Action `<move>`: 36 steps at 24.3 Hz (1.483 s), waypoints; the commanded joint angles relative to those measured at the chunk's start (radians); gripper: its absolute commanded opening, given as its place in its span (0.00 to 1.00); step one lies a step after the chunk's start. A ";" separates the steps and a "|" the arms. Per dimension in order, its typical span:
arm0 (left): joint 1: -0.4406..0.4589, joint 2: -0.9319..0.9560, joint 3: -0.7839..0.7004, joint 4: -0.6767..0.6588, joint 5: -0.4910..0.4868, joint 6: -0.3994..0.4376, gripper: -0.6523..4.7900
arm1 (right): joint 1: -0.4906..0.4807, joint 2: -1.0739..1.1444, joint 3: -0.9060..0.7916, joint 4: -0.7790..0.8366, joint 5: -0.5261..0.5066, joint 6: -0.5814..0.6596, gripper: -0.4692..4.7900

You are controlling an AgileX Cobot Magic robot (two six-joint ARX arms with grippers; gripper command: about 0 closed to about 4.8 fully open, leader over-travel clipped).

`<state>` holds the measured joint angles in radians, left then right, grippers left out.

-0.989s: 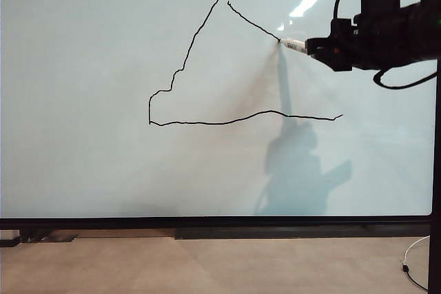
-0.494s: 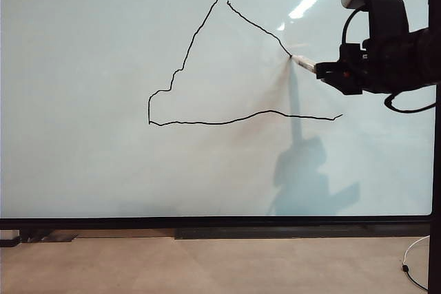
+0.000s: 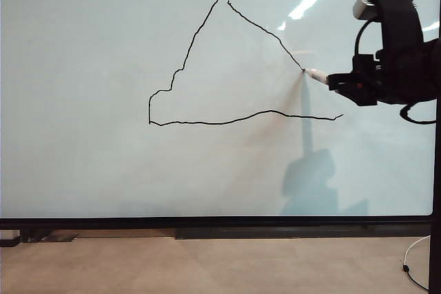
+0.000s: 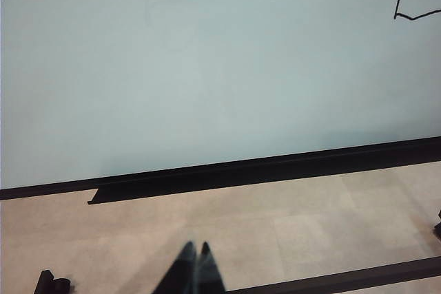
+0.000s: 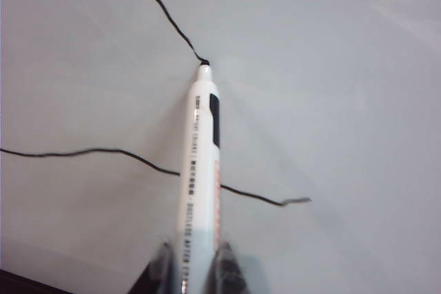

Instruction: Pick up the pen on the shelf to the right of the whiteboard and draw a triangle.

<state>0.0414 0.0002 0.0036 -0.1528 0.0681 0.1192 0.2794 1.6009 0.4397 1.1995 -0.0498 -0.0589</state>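
Pen (image 5: 200, 170) clamped between right fingers (image 5: 195, 266), barrel projecting forward, tip touching whiteboard (image 3: 83, 170) toward its right edge, partway down triangle (image 3: 207, 67) right side. Risk: stroke wanders past base-line end, leaving corner open; tip pressure lapse would break line. Left fingers (image 4: 193, 270) closed, empty, near whiteboard's bottom edge.

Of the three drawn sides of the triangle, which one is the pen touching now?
The right sloping side: the pen, held in the right claw, has its tip at that line's lower end. The left side and base lie away from the tip.
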 commanded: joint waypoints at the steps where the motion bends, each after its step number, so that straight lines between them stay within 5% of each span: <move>1: 0.000 0.000 0.003 0.011 0.003 0.001 0.11 | -0.009 -0.003 -0.002 0.014 0.002 0.006 0.08; 36: 0.000 0.000 0.003 0.011 0.003 0.001 0.11 | -0.108 0.054 -0.059 0.051 -0.048 0.007 0.08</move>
<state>0.0414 0.0002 0.0036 -0.1528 0.0681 0.1192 0.1741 1.6569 0.3843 1.2182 -0.0948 -0.0570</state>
